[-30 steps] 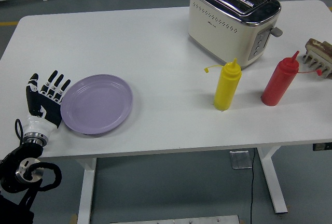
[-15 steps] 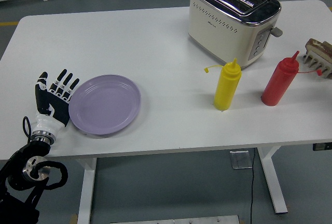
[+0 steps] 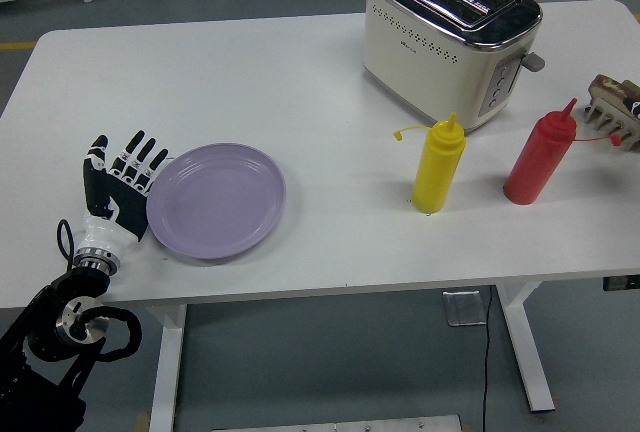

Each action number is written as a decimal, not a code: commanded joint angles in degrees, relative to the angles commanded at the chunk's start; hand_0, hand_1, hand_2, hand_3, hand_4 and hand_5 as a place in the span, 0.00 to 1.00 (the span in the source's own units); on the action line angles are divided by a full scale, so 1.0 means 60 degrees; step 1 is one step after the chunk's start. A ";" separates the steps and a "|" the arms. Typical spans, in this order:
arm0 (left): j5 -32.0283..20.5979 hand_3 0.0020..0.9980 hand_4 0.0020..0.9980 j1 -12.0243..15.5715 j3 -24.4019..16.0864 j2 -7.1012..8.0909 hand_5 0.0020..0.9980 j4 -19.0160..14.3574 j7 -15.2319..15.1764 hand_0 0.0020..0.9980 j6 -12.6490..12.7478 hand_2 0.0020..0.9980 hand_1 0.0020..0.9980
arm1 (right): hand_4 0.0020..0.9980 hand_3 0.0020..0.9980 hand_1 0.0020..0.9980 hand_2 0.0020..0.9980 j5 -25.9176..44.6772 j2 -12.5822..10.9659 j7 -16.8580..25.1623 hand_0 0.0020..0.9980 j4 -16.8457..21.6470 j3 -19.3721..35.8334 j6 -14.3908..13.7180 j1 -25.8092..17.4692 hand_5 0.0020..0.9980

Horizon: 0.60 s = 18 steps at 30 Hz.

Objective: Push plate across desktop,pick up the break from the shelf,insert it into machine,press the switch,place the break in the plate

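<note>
Where the white table (image 3: 250, 72) fills the head view, left hand (image 3: 118, 192) flat at roughly eight o'clock, fingers spread and released, grasping nothing, palm edge touching the left rim of the purple plate (image 3: 216, 200). Plate flat on the table, left of centre, near the front edge. Cream toaster (image 3: 448, 37) at one o'clock, slots empty, lever on its right end. Yellow squeeze bottle (image 3: 438, 165) upright at three o'clock, red squeeze bottle (image 3: 540, 156) just right of it, apart. Bread rack (image 3: 616, 110) at three o'clock by the table's right edge, contents hard to make out.
</note>
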 joint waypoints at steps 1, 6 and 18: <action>-0.0010 0.86 0.66 -0.0028 0.0033 -0.0020 1.00 0.0018 -0.0001 0.84 -0.0003 0.93 0.88 | 0.79 0.85 0.85 0.84 -0.0176 0.0027 -0.0020 0.88 -0.0070 -0.0061 -0.0012 0.0070 0.36; -0.0063 0.86 0.66 -0.0224 0.0267 -0.0168 1.00 0.0155 -0.0009 0.84 -0.0028 0.93 0.88 | 0.79 0.85 0.84 0.84 -0.0747 0.0165 -0.0121 0.87 -0.0519 -0.0403 -0.0033 0.0469 0.37; -0.0199 0.86 0.66 -0.0637 0.0925 -0.0498 1.00 0.0436 -0.0020 0.84 -0.0055 0.93 0.88 | 0.77 0.75 0.71 0.70 -0.1379 0.0475 -0.0228 0.70 -0.1467 -0.1043 -0.0368 0.1240 0.35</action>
